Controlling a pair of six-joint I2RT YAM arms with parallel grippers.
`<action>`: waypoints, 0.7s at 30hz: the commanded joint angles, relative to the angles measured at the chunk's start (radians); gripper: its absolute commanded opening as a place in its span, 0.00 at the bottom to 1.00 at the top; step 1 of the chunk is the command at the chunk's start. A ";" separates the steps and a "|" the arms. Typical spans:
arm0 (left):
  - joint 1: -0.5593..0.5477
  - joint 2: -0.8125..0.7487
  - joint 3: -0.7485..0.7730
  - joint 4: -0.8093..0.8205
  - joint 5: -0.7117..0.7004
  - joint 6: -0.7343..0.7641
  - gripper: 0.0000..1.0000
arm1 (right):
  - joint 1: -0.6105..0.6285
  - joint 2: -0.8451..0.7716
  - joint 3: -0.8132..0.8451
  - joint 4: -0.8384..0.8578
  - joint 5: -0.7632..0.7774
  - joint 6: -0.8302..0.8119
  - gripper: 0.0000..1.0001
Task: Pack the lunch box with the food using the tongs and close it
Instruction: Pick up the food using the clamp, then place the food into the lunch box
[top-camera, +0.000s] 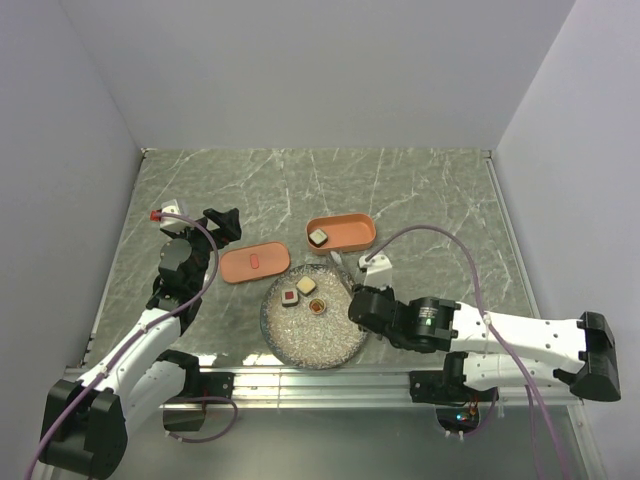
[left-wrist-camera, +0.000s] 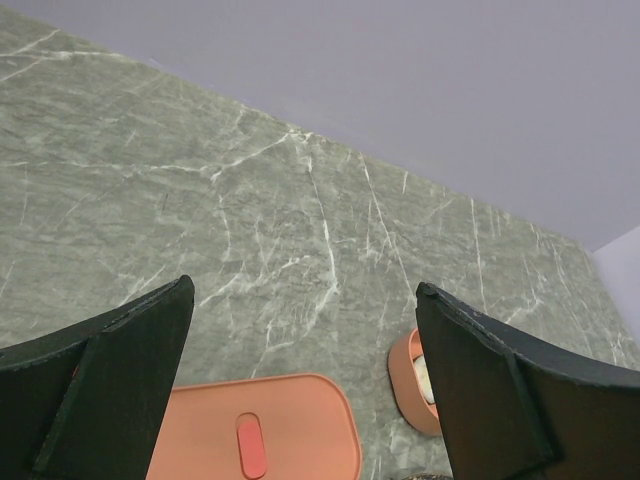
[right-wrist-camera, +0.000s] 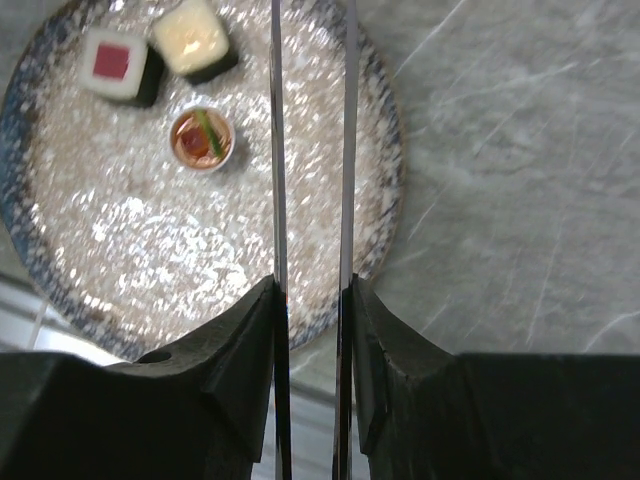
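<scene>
Because three food pieces were waiting on the plate, tongs were clamped in the right hand over it. Lunch box was set just beyond it; left hand was held wide open, empty.

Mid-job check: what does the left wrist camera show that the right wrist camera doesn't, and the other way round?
Left wrist only: the open left gripper, the lid with its red mark, and one end of the lunch box with a piece inside.
Right wrist only: the right gripper clamping the tongs, with the plate behind them holding three food pieces.
Both: the green marbled table.
</scene>
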 joint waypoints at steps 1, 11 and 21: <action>0.004 -0.013 0.010 0.029 0.013 -0.018 1.00 | -0.072 -0.005 0.052 0.097 0.030 -0.113 0.21; 0.005 -0.015 0.009 0.029 0.010 -0.017 0.99 | -0.270 0.084 0.133 0.231 -0.076 -0.302 0.21; 0.004 -0.013 0.007 0.032 0.009 -0.017 1.00 | -0.368 0.213 0.144 0.297 -0.150 -0.336 0.21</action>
